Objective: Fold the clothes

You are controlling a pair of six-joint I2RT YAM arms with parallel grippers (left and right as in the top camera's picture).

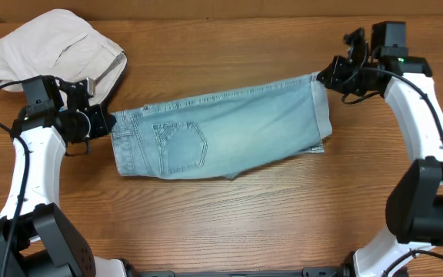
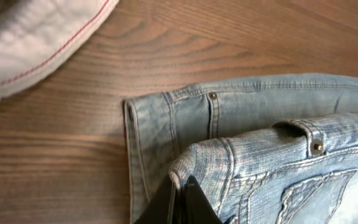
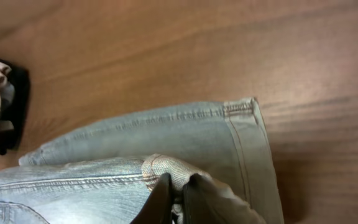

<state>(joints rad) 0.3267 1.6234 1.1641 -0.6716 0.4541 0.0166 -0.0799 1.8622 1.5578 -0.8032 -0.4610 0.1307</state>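
Denim first: from overhead, the light blue faded denim jeans (image 1: pixel 221 131) lie stretched across the middle of the brown wooden table (image 1: pixel 229 223), with the waistband and stitched pocket to the left and the leg end doubled over on the right. The left gripper (image 1: pixel 106 123) is at the waistband's far corner, and the right gripper (image 1: pixel 323 77) is at the far corner of the leg end. Some crumpled off-white cloth sits just behind the left arm, near that gripper. Left wrist view: the fingers (image 2: pixel 166 205) are pinched together on the top layer of waistband, which puckers up off the layer beneath. Right wrist view is the same deal, fingers (image 3: pixel 207 202) clamped on a bunched bit of the leg end. I'd say it's mid-fold with both ends gripped. Next it probably needs both grippers opening to let go of the jeans. The off-white cloth is the thing to avoid snagging on the left.
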